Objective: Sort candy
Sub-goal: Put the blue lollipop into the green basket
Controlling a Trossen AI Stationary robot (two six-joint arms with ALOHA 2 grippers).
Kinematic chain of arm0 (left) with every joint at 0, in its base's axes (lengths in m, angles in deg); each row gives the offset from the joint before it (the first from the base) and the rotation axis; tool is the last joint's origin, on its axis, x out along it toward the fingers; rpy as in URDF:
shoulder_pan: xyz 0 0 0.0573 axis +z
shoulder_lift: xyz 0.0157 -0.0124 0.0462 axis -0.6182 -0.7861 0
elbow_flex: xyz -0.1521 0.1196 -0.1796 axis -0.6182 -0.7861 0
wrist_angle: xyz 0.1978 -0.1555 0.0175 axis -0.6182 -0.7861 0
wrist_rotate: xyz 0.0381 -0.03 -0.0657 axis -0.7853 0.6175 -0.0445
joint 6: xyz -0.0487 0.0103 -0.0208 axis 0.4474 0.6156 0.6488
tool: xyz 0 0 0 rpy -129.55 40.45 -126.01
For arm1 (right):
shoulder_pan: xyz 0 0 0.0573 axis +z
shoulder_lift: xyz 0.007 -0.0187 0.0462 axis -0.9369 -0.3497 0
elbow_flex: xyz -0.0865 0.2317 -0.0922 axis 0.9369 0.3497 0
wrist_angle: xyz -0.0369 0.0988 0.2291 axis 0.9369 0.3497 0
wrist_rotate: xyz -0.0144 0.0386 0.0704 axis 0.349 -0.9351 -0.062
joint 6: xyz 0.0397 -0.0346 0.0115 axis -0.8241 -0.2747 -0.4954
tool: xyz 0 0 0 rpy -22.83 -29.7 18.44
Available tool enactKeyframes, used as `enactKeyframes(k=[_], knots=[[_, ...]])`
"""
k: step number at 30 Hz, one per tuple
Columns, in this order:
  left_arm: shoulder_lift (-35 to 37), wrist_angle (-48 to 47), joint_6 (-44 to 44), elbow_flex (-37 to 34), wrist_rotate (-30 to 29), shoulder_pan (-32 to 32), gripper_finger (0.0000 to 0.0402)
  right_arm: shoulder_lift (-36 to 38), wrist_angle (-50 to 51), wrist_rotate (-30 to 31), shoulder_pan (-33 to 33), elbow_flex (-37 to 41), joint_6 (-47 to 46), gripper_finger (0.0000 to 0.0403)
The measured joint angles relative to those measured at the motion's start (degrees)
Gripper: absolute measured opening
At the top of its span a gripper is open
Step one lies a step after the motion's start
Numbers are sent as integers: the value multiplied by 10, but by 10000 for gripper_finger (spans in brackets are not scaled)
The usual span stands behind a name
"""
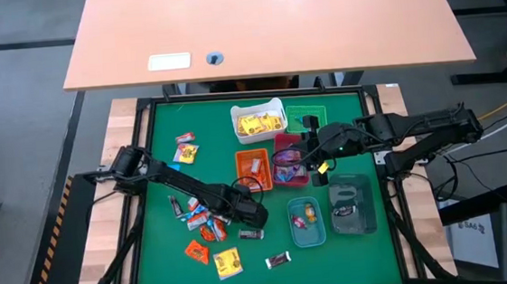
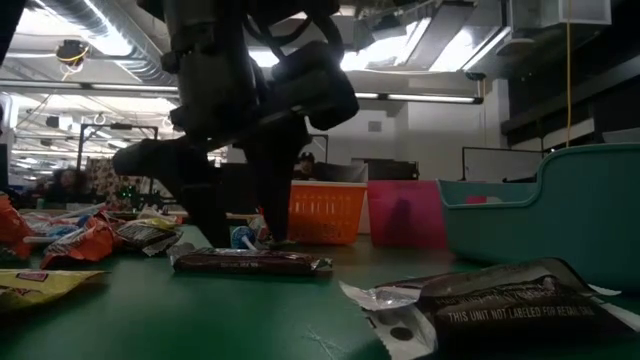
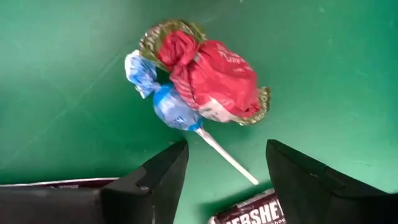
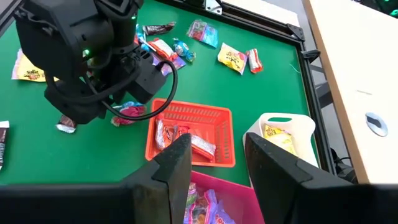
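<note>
**Left gripper open over a lollipop**

Loose candy (image 1: 207, 223) lies scattered over the green mat's left half; the left gripper (image 3: 225, 163) hangs low with fingers spread wide, holding nothing, just above a blue lollipop (image 3: 169, 106) touching a red-wrapped sweet (image 3: 214, 78); rightward, the right gripper (image 4: 214, 155) hovers over the pink bin (image 1: 287, 142), jaws apart, empty.

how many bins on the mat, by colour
white bin: 1
green bin: 1
orange bin: 1
pink bin: 1
teal bin: 1
clear bin: 1
total: 6
</note>
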Motion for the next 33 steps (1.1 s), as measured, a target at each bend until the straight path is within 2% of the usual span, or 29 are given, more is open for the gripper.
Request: enactKeyframes(k=[13, 23, 29, 33], knots=[[0, -62, -2, 0, -5, 0, 95, 0, 0, 0, 0, 0, 0, 150], [0, -85, -54, 0, -5, 0, 9, 0, 1, 0, 0, 0, 0, 150], [2, -86, -92, 0, 1, 0, 2, 0, 20, 0, 0, 0, 0, 150], [15, -89, -116, 0, 26, -1, 1, 0, 34, 1, 0, 0, 0, 150]])
